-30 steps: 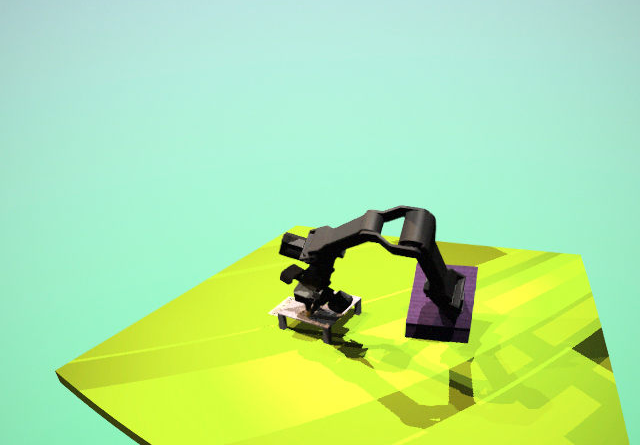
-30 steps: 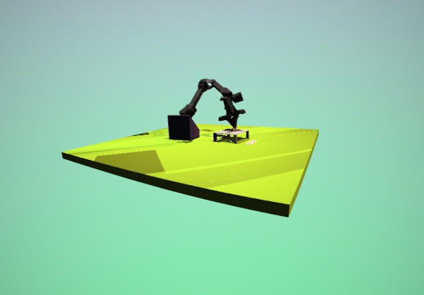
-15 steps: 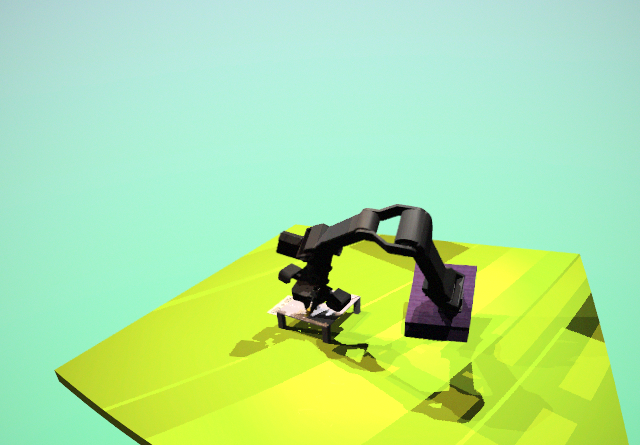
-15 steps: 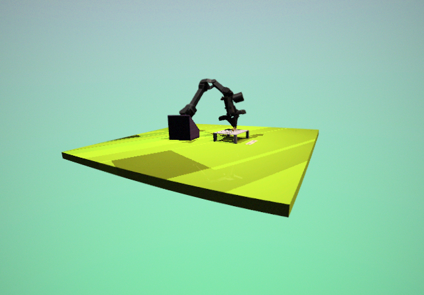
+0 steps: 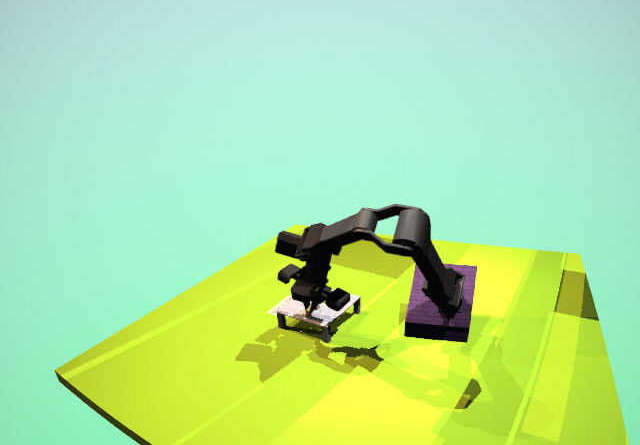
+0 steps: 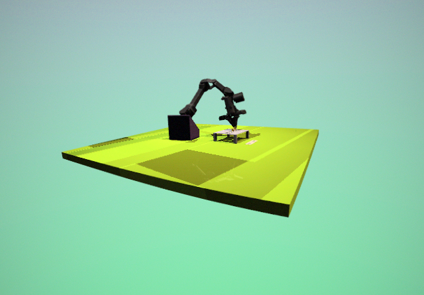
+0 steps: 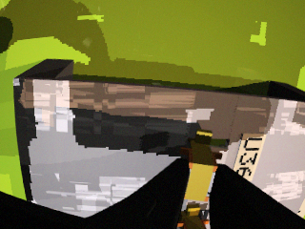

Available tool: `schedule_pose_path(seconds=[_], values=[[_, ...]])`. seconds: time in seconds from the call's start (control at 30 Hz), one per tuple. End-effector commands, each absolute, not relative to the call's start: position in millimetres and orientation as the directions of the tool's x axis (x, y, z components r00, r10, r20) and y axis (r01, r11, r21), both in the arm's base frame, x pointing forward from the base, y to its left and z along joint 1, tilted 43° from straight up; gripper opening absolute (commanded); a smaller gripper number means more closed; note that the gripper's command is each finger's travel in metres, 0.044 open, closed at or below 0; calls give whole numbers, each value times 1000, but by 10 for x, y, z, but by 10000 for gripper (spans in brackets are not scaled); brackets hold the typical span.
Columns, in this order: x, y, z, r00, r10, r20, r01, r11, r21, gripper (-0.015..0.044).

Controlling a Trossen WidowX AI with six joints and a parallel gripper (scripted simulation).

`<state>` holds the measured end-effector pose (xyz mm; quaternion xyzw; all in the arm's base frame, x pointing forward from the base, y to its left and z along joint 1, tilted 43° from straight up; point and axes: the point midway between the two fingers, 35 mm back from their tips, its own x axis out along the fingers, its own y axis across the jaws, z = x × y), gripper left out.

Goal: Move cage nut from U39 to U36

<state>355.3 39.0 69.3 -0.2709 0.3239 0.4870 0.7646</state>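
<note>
Yellow-green tabletop (image 5: pixel 206 378) (image 6: pixel 273 168), purple block (image 5: pixel 419 300) (image 6: pixel 178 127), legged rail plate (image 5: pixel 336 312) (image 6: pixel 222 132) (image 7: pixel 105 174)

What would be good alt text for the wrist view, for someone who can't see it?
Two black fingers of the robot's hand close on a gold-colored cage nut over a pale rail plate, just left of a label reading U36. Beyond the plate's far edge lies a yellow-green table top.
</note>
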Motion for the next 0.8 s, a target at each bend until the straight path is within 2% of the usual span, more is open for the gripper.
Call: schedule_pose_path(seconds=[0.0, 0.77], values=[[3555, 392, 677, 307, 573, -759, -923, 372, -92, 26], [3566, 389, 662, 286, 581, -762, -931, 358, -75, 26]])
